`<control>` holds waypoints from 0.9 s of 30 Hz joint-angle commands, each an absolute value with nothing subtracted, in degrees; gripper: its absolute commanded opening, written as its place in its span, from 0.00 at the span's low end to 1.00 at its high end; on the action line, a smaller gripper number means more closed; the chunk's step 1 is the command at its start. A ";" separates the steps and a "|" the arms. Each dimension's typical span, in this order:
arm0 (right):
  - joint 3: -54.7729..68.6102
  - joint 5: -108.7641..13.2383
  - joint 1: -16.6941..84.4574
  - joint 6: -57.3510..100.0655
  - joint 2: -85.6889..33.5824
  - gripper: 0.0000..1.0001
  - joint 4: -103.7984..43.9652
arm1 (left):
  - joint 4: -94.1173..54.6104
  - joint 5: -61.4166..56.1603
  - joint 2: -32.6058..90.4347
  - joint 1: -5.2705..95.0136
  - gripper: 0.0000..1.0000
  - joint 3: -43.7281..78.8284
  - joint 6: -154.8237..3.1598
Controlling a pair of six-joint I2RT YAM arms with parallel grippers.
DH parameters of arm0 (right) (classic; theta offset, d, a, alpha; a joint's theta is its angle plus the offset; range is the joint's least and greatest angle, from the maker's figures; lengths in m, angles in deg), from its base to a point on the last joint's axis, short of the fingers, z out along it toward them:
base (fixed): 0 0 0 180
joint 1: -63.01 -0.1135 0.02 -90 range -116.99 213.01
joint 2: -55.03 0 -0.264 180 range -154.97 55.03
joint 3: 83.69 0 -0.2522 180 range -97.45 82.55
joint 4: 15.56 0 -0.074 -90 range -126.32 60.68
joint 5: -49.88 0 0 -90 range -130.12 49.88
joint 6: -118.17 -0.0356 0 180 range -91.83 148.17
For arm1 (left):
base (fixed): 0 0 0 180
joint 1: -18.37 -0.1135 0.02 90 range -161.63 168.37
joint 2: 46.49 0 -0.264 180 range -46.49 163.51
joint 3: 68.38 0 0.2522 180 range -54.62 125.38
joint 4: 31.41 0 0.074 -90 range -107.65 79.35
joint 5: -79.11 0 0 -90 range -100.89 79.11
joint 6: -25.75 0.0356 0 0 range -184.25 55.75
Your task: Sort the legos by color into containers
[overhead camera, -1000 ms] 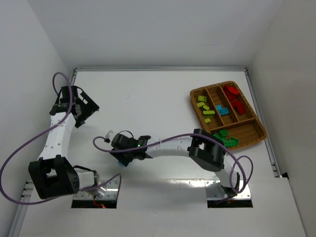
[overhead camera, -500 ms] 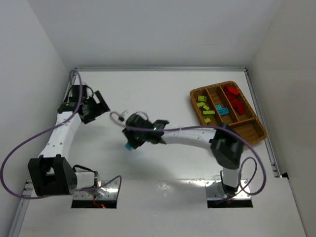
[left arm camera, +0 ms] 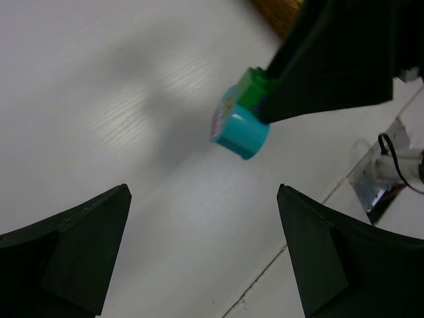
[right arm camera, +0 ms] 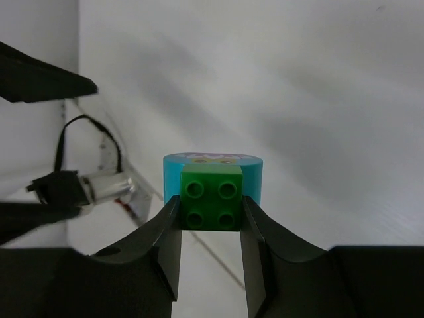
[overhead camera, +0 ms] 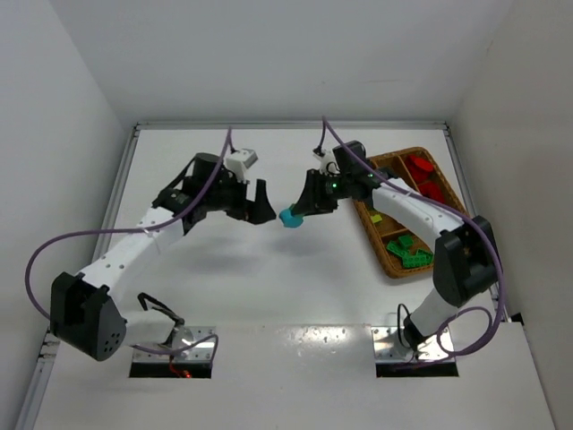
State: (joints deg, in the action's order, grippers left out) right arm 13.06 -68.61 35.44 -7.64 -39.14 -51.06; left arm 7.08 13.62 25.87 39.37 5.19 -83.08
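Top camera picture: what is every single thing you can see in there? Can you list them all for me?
wicker tray: one, brown, with dividers, right side of the table
red bricks: a few, red, tray's far compartment
yellow-green brick: one showing, tray's middle; more may be hidden
dark green bricks: small pile, tray's near compartment
green square brick: one, four studs, pinched in the right gripper, above the table
cyan round piece: one, stuck to that brick, not touching the table
table: one, white
left gripper: open, empty, pointing at the cyan round piece
right gripper: shut on the green square brick
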 commanded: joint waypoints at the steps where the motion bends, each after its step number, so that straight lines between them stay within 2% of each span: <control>1: 13.65 -83.25 37.07 -12.43 -38.22 0.04 -47.96 | 3.00 16.89 26.28 46.03 0.99 6.99 -76.31; 7: 14.26 -87.84 38.14 -15.42 -38.22 0.04 -44.97 | 8.27 7.93 29.88 54.66 0.99 12.70 -71.37; 13: 16.37 -91.10 38.14 -19.64 -38.22 0.04 -39.34 | 8.28 3.70 31.64 55.81 0.99 12.71 -71.37; 16: 16.90 -92.42 38.14 -19.64 -38.22 0.04 -39.34 | 8.28 3.00 31.64 55.81 0.95 12.71 -70.85; 20: 16.90 -92.42 38.14 -18.41 -38.22 0.04 -40.04 | 8.28 3.78 31.64 55.81 0.85 12.71 -70.84; 23: 16.90 -92.42 38.14 -18.41 -38.22 0.04 -40.04 | 8.28 5.37 31.64 55.29 0.71 12.71 -70.84; 24: 16.90 -92.42 38.14 -18.41 -38.22 0.04 -40.04 | 8.28 6.15 31.64 55.29 0.61 12.71 -70.84; 27: 16.90 -91.11 39.01 -18.41 -38.22 0.04 -41.35 | 8.28 6.69 31.64 55.29 0.44 12.71 -70.84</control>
State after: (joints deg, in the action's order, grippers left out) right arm 16.67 -90.12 37.86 -18.22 -39.16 -42.03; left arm 8.92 5.71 31.83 55.52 11.12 -71.80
